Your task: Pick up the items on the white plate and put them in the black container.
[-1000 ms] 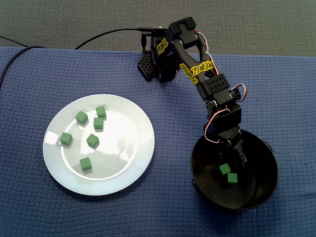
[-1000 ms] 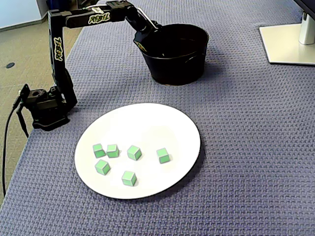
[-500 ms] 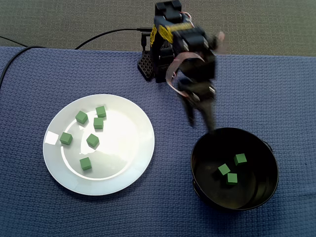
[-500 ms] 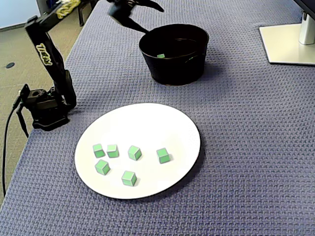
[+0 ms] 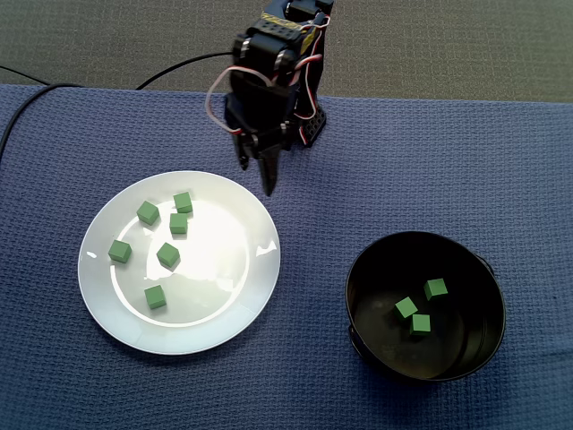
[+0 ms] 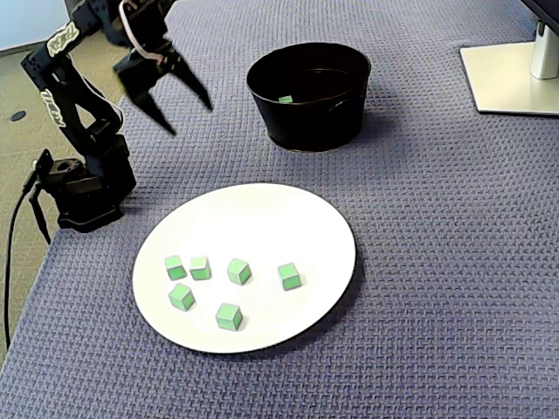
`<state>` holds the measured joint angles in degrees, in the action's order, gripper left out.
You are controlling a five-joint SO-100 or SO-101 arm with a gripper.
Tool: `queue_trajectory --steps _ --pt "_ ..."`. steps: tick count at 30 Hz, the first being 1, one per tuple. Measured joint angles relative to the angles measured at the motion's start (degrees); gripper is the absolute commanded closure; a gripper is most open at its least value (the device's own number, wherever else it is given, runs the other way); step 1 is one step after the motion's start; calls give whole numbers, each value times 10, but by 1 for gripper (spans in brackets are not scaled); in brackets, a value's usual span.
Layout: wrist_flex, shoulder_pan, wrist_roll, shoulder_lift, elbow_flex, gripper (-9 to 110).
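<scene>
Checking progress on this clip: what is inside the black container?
Three green cubes lie on the floor of the black container in a fixed view. In a fixed view only one of them shows; the near wall covers the rest.

Six small green cubes (image 5: 167, 256) lie loose across the left half of a round, glossy white plate (image 5: 228, 287) in a fixed view, two of them just beside each other near its upper edge. To the plate's right and well apart from it, a round black container (image 5: 372, 269) stands upright and open, with three more green cubes (image 5: 406, 308) grouped on its floor. In a fixed view the container (image 6: 306, 122) shows as a deep tub beyond the plate (image 6: 262, 218), one cube (image 6: 285, 99) visible inside.
</scene>
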<state>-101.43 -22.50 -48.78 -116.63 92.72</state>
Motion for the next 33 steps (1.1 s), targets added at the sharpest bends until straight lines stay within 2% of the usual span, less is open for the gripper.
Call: queue_trajectory --steps 7,15,33 --pt "21 -87 -85 1 110 82" --pt "159 -144 -112 62 200 80" --pt "258 -264 -191 212 192 80"
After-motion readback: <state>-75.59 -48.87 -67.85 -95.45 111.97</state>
